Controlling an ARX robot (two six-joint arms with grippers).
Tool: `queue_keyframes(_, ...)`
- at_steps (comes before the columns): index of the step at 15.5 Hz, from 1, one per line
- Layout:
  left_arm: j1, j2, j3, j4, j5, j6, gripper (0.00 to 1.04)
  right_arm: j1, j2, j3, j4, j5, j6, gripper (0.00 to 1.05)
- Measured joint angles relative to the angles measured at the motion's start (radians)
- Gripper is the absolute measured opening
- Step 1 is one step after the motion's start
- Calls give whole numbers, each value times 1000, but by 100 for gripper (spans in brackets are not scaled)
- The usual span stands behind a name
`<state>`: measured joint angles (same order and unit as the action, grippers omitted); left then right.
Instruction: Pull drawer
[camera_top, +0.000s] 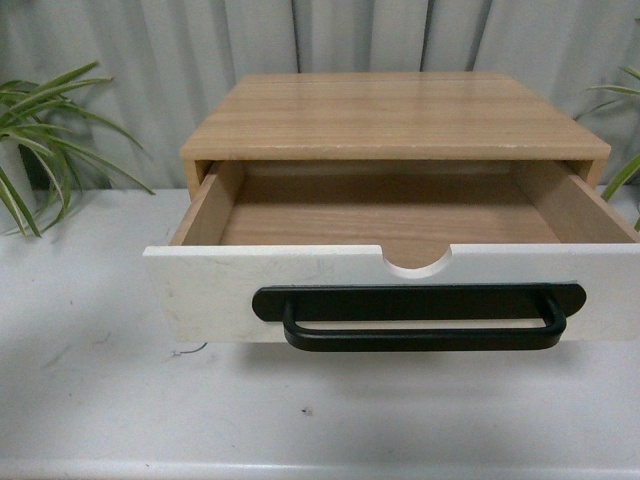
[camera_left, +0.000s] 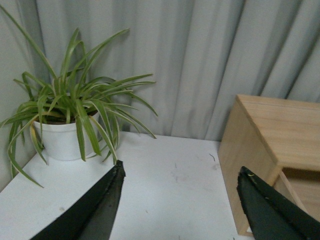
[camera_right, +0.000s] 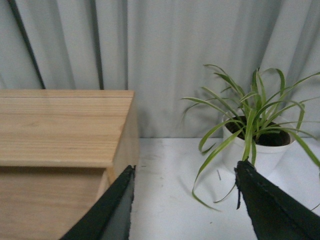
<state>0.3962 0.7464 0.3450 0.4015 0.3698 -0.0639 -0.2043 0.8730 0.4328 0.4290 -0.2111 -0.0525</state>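
Observation:
The drawer (camera_top: 210, 290) stands pulled well out of its light wood cabinet (camera_top: 395, 115) in the front view. Its white front carries a long black bar handle (camera_top: 420, 318) and a half-round notch (camera_top: 417, 262); the light wood inside holds nothing. Neither arm shows in the front view. My left gripper (camera_left: 180, 172) is open over the white table, left of the cabinet's side wall (camera_left: 245, 150), nothing between its black fingers (camera_left: 107, 200). My right gripper (camera_right: 184, 170) is open too, beside the cabinet's right side (camera_right: 125, 145), holding nothing.
A spider plant in a white pot (camera_left: 60, 140) stands at the table's far left, and another potted plant (camera_right: 260, 147) at the far right. Grey curtains (camera_top: 150, 60) hang behind. The white table (camera_top: 90, 400) runs in front of the drawer.

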Motion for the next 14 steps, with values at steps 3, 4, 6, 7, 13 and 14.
queue_keyframes(3,-125,-120,-123,-4,-93,46,36,55,-122,-141,35,72,33,30)
queue_keyframes(4,-152,-153,-152,-12,-127,46,25,72,-147,-180,35,84,35,19)
queue_keyframes(6,-212,-223,-194,-27,-182,47,2,103,-216,-240,35,107,37,2)
queue_keyframes(7,-236,-254,-217,-39,-205,49,2,121,-248,-265,29,139,38,2)
queue_keyframes(13,-400,-410,-289,-125,-370,52,2,204,-422,-363,-51,212,38,2)
queue_keyframes(14,-393,-431,-294,-138,-371,53,2,204,-443,-372,-65,211,38,2)
